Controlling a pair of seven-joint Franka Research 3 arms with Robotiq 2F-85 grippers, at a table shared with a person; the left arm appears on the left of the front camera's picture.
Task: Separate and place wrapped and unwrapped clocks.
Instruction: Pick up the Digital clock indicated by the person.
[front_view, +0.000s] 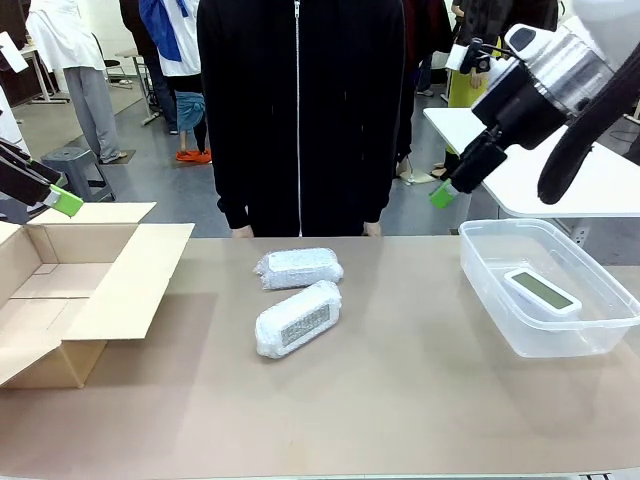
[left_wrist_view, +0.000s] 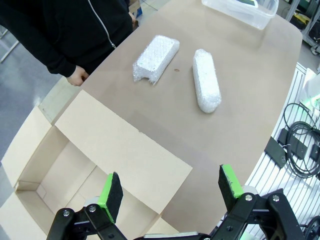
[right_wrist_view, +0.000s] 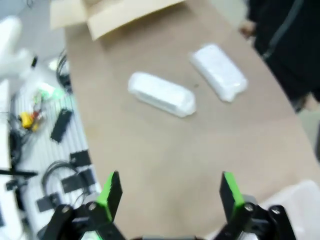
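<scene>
Two wrapped clocks in white bubble wrap lie mid-table, one farther (front_view: 298, 268) and one nearer (front_view: 298, 318), a small gap between them. The unwrapped clock (front_view: 542, 290), white with a grey-green screen, lies inside the clear plastic bin (front_view: 482, 272) at the right. My left gripper (front_view: 60, 198) hovers open above the cardboard box (front_view: 70, 290). In its wrist view the left gripper (left_wrist_view: 170, 190) is empty over the box (left_wrist_view: 115, 145), with both bundles (left_wrist_view: 156, 58) (left_wrist_view: 206, 80) beyond. Held high, my right gripper (front_view: 446, 191) is open and empty (right_wrist_view: 170, 192), near the bin's corner (right_wrist_view: 300, 200), bundles (right_wrist_view: 161, 93) (right_wrist_view: 219, 71) ahead.
A person in a black zip jacket (front_view: 300, 110) stands at the far edge, a hand (left_wrist_view: 77, 76) resting by the box flap. The open box occupies the table's left end. Cables and gear (right_wrist_view: 60, 125) lie off the table's near side.
</scene>
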